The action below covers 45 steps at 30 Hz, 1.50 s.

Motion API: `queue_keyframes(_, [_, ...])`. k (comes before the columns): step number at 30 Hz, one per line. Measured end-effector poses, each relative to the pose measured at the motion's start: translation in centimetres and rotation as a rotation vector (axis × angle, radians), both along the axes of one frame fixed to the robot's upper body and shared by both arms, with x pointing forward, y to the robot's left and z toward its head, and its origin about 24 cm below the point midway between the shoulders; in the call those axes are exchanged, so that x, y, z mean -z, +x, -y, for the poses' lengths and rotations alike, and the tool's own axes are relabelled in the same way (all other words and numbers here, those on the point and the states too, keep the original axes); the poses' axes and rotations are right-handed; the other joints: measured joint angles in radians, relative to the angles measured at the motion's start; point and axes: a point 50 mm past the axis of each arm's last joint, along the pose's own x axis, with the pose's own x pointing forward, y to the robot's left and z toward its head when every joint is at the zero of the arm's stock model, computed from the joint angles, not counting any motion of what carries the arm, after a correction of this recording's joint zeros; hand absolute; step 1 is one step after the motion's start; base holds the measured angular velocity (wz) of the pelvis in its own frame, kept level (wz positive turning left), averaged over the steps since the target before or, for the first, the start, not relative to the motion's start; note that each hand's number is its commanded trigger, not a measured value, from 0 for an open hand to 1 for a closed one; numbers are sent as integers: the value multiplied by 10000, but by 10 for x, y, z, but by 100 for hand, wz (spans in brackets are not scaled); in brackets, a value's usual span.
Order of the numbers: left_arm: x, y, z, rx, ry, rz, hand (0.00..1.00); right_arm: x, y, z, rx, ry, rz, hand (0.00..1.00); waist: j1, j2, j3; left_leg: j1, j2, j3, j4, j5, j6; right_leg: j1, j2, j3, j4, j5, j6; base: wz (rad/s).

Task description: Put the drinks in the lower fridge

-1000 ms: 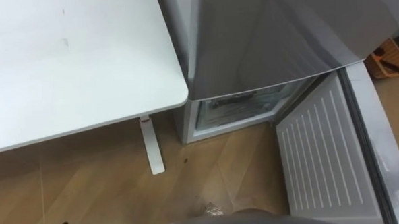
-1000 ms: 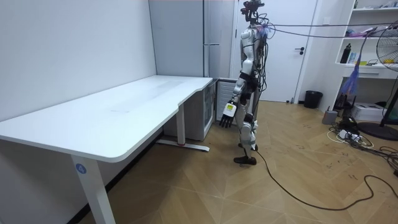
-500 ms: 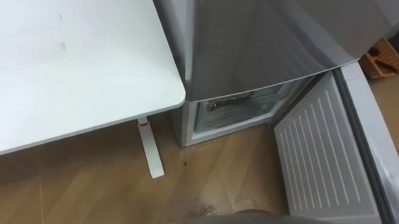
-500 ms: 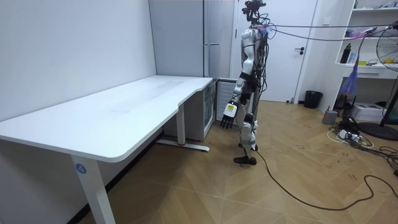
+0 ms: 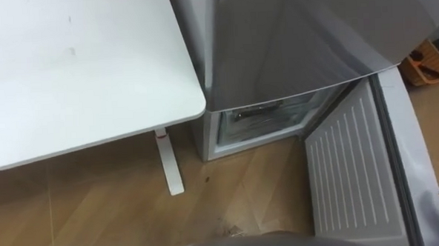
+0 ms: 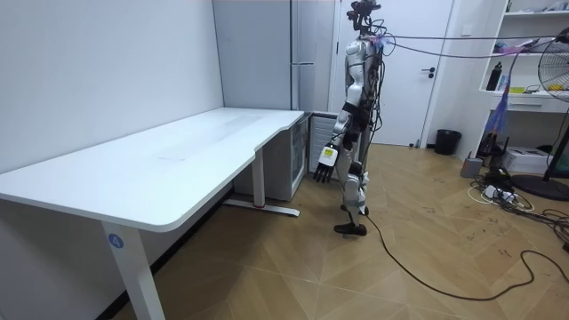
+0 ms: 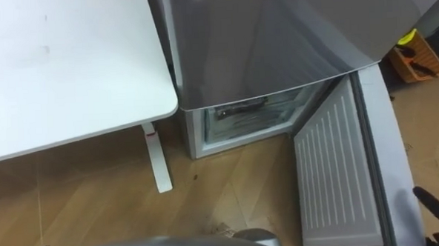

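**Room view: robot is standing by the lower fridge (image 5: pixel 268 121), whose door (image 5: pixel 348 169) is hanging open**

Its left hand (image 6: pixel 324 166) is dangling at its side, fingers relaxed, holding nothing. Its right hand (image 7: pixel 431 205) is showing as a dark sliver cut off at the eye view's edge, so its grip is unreadable. I cannot tell where the drinks are. The eye views are shifting slightly against the earlier frames, and the stance is staying unchanged.

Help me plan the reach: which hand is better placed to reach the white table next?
Left, probably. The table lies on the robot's left, and the left hand hangs open on that side; the right hand is beside the open fridge door.
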Motion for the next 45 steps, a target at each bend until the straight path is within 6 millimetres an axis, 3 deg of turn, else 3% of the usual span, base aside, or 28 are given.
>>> queue_keyframes(3, [2,8,5,229,-360,43,0,7,3,-12,-146,107,272,0,290,87,-9,11,17,35,2,0,0,-29,30,105,-19,37,-8,-12])
queue_keyframes(6, [5,17,12,783,-589,36,0,14,18,-33,-827,222,967,0,461,92,-11,-110,51,110,16,-1,-1,-149,41,76,-11,98,-21,-4])
queue_keyframes(9, [9,22,22,1494,-781,-224,0,21,30,-65,-1521,500,2028,0,578,102,-9,-234,93,120,42,-8,-6,-167,72,44,-51,216,-29,-5])
queue_keyframes(12, [12,34,35,2147,-851,-212,0,26,45,-110,-3032,1059,2941,0,1040,250,-33,-415,190,103,39,-46,-24,-413,170,39,-32,394,-66,-32])
queue_keyframes(14, [16,40,48,2733,-933,-321,0,25,66,-148,-4537,1496,3586,0,1410,548,-32,-466,268,185,40,-55,-39,-517,248,-65,-8,518,-113,-24])
queue_keyframes(15, [16,40,50,2883,-950,-376,0,23,72,-156,-4832,1635,3819,0,1500,629,-31,-468,292,239,51,-57,-44,-535,258,-128,10,529,-127,-16])
queue_keyframes(17, [19,43,59,3439,-1091,-591,0,12,102,-190,-6229,2384,4912,0,1635,980,-27,-616,336,235,132,-52,-69,-643,270,-288,22,578,-187,-3])
queue_keyframes(19, [20,43,64,3697,-1190,-707,0,7,120,-219,-7701,3288,5575,0,1645,1146,-22,-634,341,168,149,-28,-93,-643,271,-343,16,581,-194,10])
queue_keyframes(23, [22,44,72,4056,-1381,-798,0,-2,130,-276,-9891,5224,6305,0,1899,1222,-2,-709,290,-56,242,65,-74,-621,206,-553,-33,564,-193,21])
queue_keyframes(25, [22,42,72,4040,-1390,-849,0,-1,127,-281,-10236,5662,6352,0,1905,1174,28,-712,268,-72,263,68,-69,-589,180,-577,-45,560,-185,5])
queue_keyframes(26, [21,44,70,4038,-1339,-813,0,-1,127,-282,-10345,5817,6381,0,1889,1024,116,-735,263,-73,283,68,-68,-571,173,-576,-48,557,-181,0])
queue_keyframes(28, [20,45,65,4053,-1197,-804,0,-1,125,-283,-10412,5998,6319,0,1870,891,161,-791,261,-77,317,64,-64,-572,171,-576,-72,556,-177,0])
queue_keyframes(30, [19,46,62,4075,-1120,-828,0,-1,125,-281,-10460,5999,6358,0,1817,827,146,-812,255,-77,328,53,-53,-529,176,-576,-184,579,-151,0])
queue_keyframes(39, [21,51,74,4059,-1301,-588,0,-1,126,-273,-10579,5822,6368,0,1773,1149,59,-910,203,-280,248,45,-33,-579,149,-744,-200,584,-127,6])
queue_keyframes(45, [20,44,70,3805,-1113,-516,0,15,115,-252,-10752,5150,5239,0,1542,977,24,-894,107,-504,245,64,-4,-392,62,-974,-353,563,-94,12])
